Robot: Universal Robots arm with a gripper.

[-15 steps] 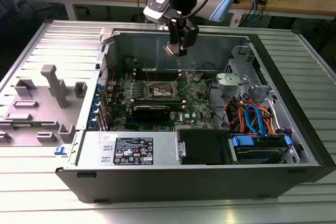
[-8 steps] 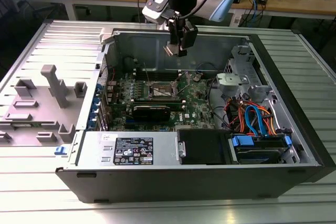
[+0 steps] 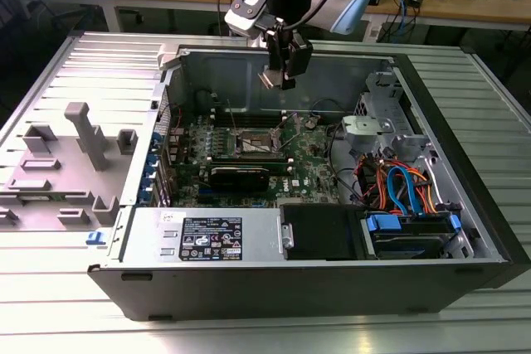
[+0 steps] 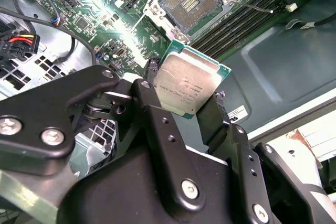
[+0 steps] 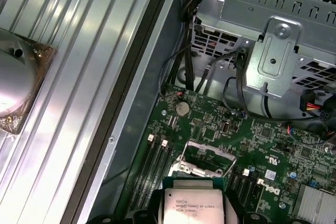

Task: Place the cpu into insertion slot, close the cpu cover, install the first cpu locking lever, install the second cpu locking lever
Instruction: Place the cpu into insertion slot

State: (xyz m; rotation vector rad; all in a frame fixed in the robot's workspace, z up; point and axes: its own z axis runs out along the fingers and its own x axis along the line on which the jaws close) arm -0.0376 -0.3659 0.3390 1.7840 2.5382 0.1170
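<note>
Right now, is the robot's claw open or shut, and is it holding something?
Gripper: shut on the cpu, up in the air over the motherboard.

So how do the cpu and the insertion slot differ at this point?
The cpu is clamped at its edges by the gripper, clear of the board; the insertion slot sits on the green motherboard, empty. The cpu shows a dull silver top; the insertion slot shows a dark centre edged in silver metal. Both are square.
</note>
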